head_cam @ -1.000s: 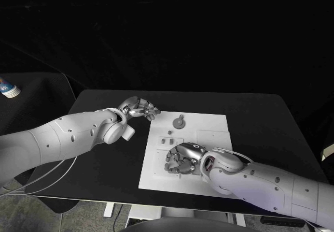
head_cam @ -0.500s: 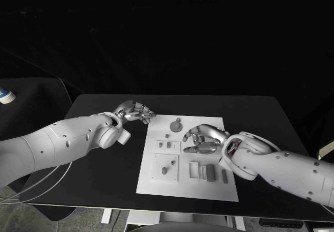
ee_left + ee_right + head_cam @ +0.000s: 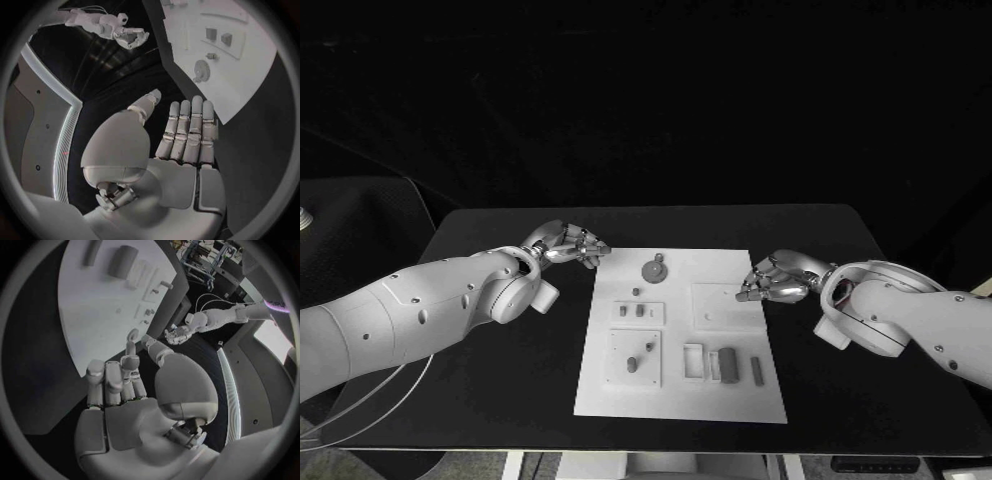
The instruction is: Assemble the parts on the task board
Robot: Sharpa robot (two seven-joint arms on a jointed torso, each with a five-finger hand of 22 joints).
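Observation:
The white task board (image 3: pixel 678 395) lies in the middle of the black table. On it are a round grey part (image 3: pixel 655 268), two small blocks (image 3: pixel 639 311), a peg (image 3: pixel 633 364) and upright rectangular parts (image 3: pixel 728 361) near a slot. My left hand (image 3: pixel 568 243) hovers just off the board's far left corner with its fingers (image 3: pixel 187 132) loosely extended, holding nothing. My right hand (image 3: pixel 775 279) is at the board's right edge, level with a square recess (image 3: pixel 720 305); its fingers (image 3: pixel 111 380) are partly bent and nothing shows between them. The left wrist view shows the board (image 3: pixel 250 65) and the round part (image 3: pixel 200 68).
Black table (image 3: pixel 488 380) surrounds the board, with wide bare strips on both sides. The left wrist view catches my right hand (image 3: pixel 128 34) across the board. The right wrist view shows the board (image 3: pixel 94 310) and my left hand (image 3: pixel 177 333) beyond it.
My right hand has lifted off the board's near middle and drawn back to its right edge, uncovering the parts there. The left hand has kept its place; the camera has shifted.

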